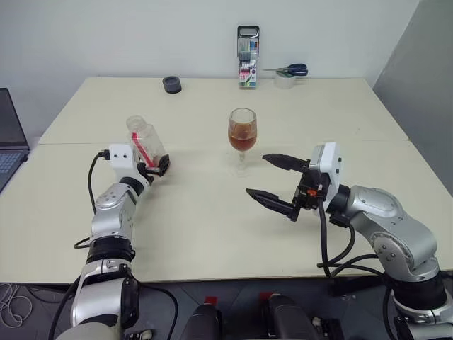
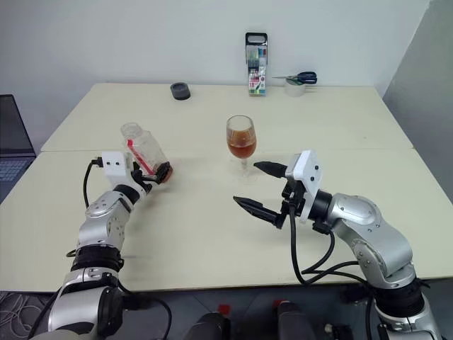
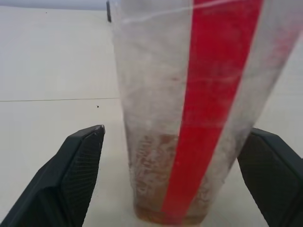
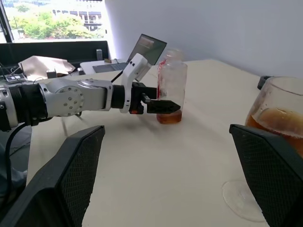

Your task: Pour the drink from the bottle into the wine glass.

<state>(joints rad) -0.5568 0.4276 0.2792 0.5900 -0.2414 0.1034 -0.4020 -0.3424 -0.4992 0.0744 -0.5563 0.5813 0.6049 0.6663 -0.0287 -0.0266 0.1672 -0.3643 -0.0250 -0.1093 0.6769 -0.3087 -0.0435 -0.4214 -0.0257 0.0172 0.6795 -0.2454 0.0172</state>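
The bottle (image 1: 146, 145) stands on the table at my left, clear plastic with a red label strip and no cap on its neck. A little amber drink (image 3: 151, 189) lies in its bottom. My left gripper (image 1: 157, 166) is open, with one black finger (image 3: 75, 161) on each side of the bottle's base and a gap showing beside them. The wine glass (image 1: 242, 131) stands upright at the table's middle, its bowl about half full of amber drink. My right gripper (image 1: 257, 174) hovers open just right of the glass, holding nothing.
At the table's far edge stand a pack of markers (image 1: 248, 57), a tape roll (image 1: 284, 80) with blue-handled scissors (image 1: 294, 69), and a small black round object (image 1: 172, 84). A laptop (image 1: 8, 138) sits off the table's left side.
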